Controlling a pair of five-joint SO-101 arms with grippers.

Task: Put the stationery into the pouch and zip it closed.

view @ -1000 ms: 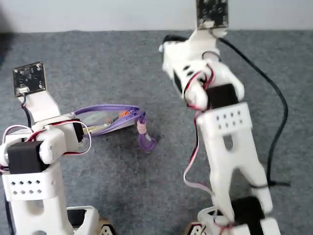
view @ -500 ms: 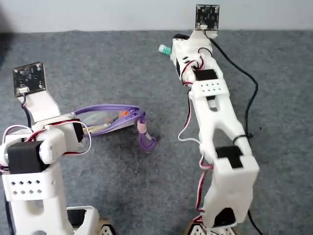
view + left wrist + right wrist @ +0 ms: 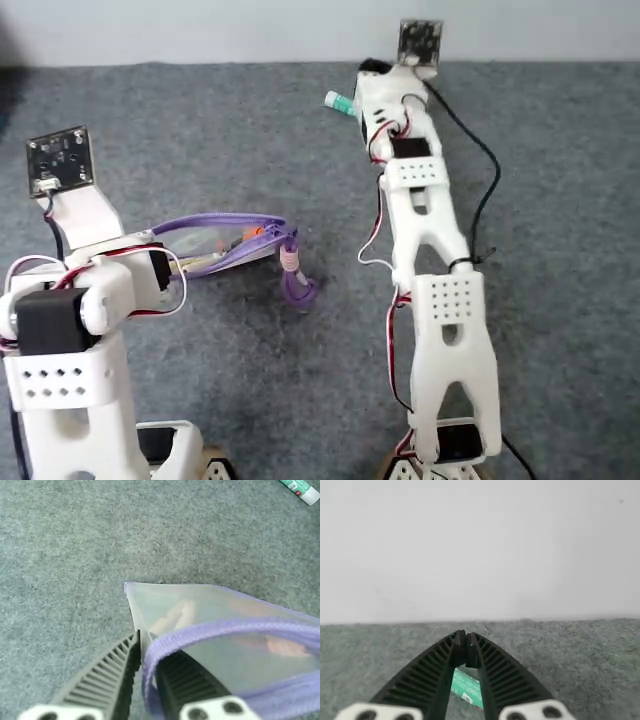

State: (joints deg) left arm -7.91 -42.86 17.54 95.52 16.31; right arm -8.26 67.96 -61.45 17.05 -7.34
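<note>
Caught the left gripper [image 3: 144, 646] clenched on the purple zip edge of the pouch [image 3: 215, 625], over on the left of the grey mat [image 3: 200, 130]; made out pale and orange shapes through its clear side (too blurred to name); spotted its purple strap loop [image 3: 298, 288] lying at the end away from that gripper. Found the right gripper [image 3: 465, 647] pinched tight on nothing, tips touching, out by the white wall [image 3: 480, 545]; glimpsed the green glue stick [image 3: 466, 687] on the mat under those fingers, partly hidden by them, well apart from the pouch; saw a black cable [image 3: 485, 170] trailing beside that arm.
</note>
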